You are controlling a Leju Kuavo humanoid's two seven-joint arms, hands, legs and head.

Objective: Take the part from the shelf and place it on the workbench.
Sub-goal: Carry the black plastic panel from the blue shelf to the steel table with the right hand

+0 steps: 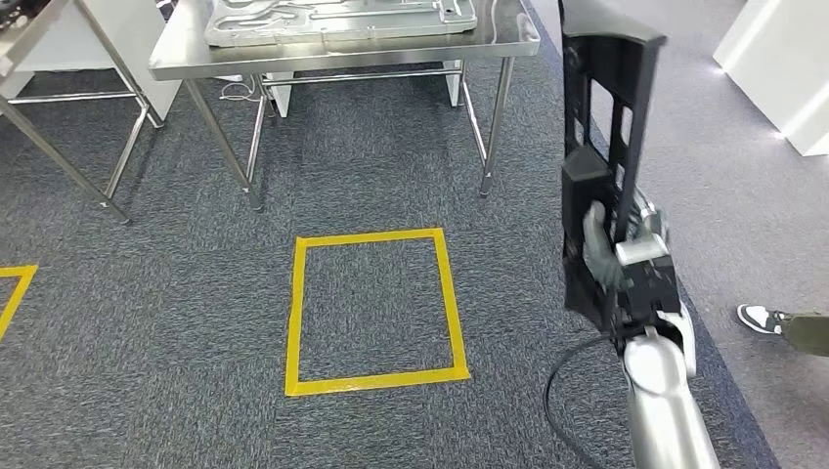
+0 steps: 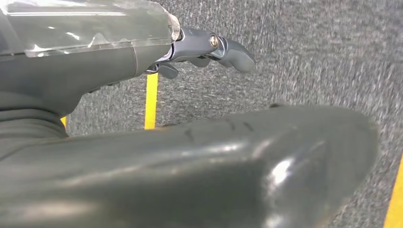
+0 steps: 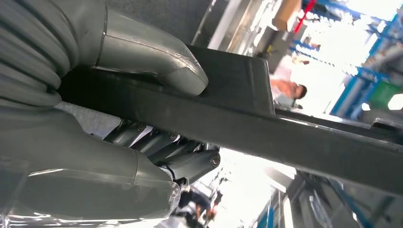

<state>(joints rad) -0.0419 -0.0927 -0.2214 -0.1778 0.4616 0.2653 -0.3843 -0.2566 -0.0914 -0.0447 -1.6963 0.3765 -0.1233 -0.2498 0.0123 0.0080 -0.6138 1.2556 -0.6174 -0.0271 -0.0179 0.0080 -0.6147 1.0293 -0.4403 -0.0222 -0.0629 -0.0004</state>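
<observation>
The part (image 1: 596, 127) is a long black plastic frame with slots, held upright at the right of the head view. My right hand (image 1: 621, 249) grips its lower half, over the carpet to the right of the workbench. In the right wrist view the thumb (image 3: 152, 52) presses one face of the part (image 3: 266, 123) and the fingers (image 3: 180, 156) wrap the other. The workbench (image 1: 293, 59) is a steel table ahead, with a metal tray (image 1: 342, 20) on top. My left hand (image 2: 190, 156) hangs above the carpet, fingers (image 2: 214, 47) held out and holding nothing.
A yellow tape square (image 1: 371, 237) marks the carpet in front of the workbench. A second steel table (image 1: 59, 98) stands at the far left. A white cabinet (image 1: 782, 59) stands at the far right, and a person's shoe (image 1: 758, 317) is on the floor to my right.
</observation>
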